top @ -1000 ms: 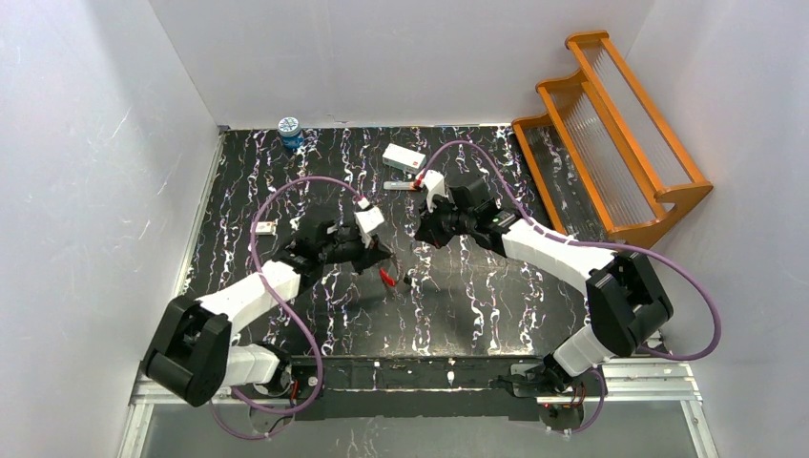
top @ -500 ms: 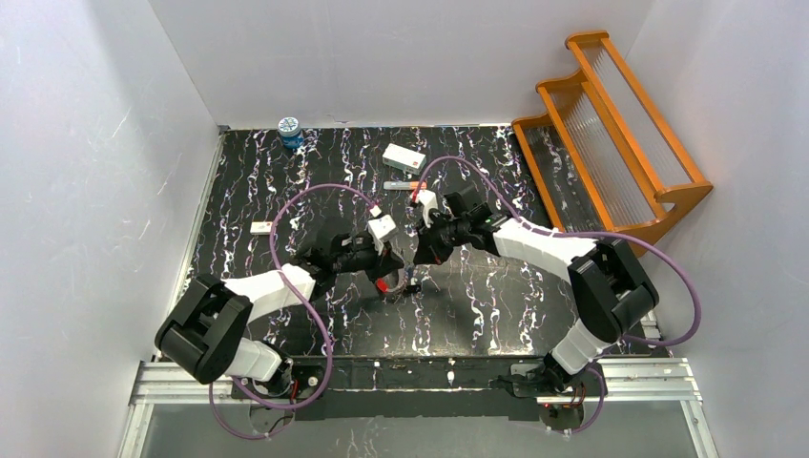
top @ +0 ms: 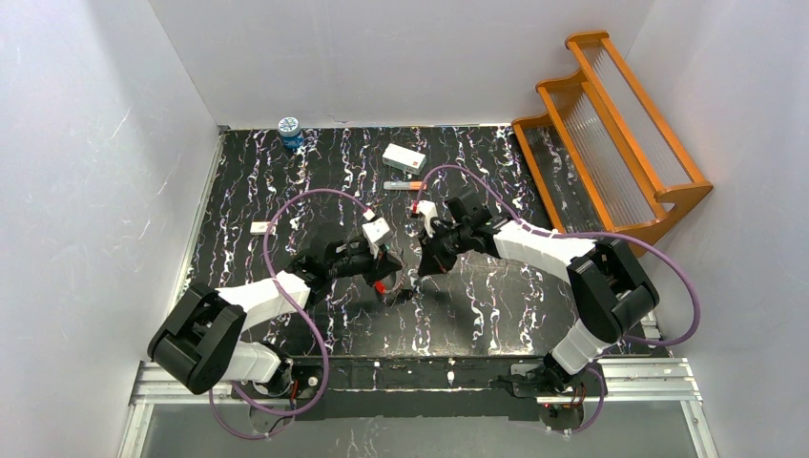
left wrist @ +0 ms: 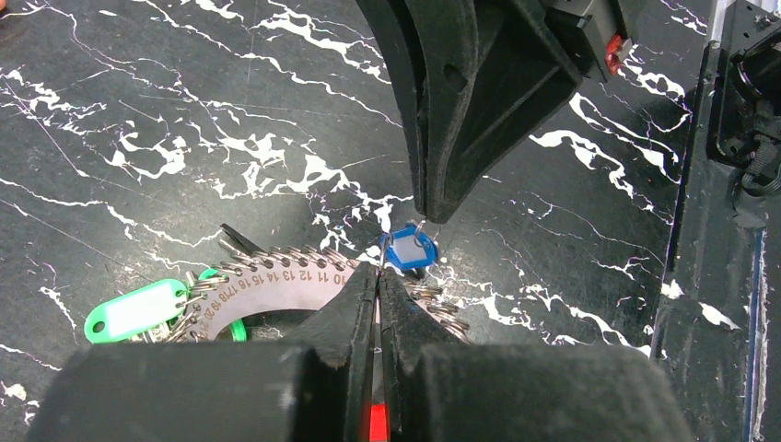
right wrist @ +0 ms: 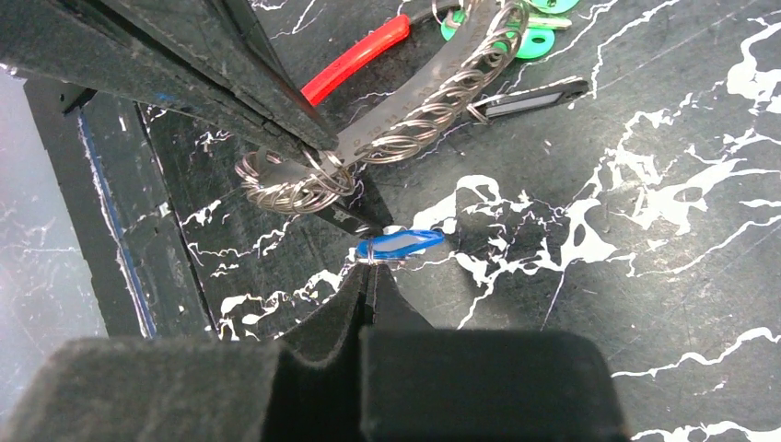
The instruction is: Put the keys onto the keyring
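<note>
Left tool: clenched on keyring band.
Right tool: pinching blue key by its end.
Key's long axis: flat, pointing away from that tool's tip.

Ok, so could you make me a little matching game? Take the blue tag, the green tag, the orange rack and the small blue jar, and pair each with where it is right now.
Things:
1. blue key tag
2. green key tag
3. orange rack
4. small blue jar

Places:
A. far left corner of the table
B. held at the closed tip of the right gripper
C. at the table's far right corner
D. label up, beside the numbered band of the keyring

Pairs: 1-B, 2-D, 3-C, 4-A
</note>
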`<state>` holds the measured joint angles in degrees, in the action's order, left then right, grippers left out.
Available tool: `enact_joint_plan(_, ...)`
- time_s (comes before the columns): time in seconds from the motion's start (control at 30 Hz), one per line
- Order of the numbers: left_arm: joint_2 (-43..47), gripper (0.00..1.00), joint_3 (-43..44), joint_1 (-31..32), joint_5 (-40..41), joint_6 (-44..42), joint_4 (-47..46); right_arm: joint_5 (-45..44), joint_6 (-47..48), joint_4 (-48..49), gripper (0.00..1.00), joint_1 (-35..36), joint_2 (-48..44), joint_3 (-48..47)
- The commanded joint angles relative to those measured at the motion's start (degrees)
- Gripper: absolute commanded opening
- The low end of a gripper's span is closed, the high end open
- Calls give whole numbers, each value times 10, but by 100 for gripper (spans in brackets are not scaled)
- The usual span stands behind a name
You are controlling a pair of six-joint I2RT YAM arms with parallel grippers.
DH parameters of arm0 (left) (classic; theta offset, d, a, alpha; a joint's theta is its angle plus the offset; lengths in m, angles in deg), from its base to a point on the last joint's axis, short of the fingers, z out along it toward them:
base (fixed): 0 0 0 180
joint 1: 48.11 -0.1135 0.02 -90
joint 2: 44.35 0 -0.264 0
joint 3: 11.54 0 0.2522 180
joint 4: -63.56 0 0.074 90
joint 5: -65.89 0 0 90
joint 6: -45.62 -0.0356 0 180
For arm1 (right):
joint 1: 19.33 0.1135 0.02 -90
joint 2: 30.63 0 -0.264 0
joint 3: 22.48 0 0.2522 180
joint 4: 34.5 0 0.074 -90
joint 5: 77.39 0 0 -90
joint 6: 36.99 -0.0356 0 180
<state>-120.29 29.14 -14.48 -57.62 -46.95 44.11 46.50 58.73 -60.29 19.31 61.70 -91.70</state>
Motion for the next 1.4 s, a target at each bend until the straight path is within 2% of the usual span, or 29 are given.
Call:
enact_joint_plan(0.0,21,0,-6,2,-14,-5,-17,35,15,1,1,3,-1,-20)
enact_joint_plan(0.6,22,0,-6,2,-30,-16,-18,56,16,4,1,18,-1,-61)
enact_joint_plan(1.37,24,0,-7,2,-33,-22,-18,0,2,6,1,18,-37,-76)
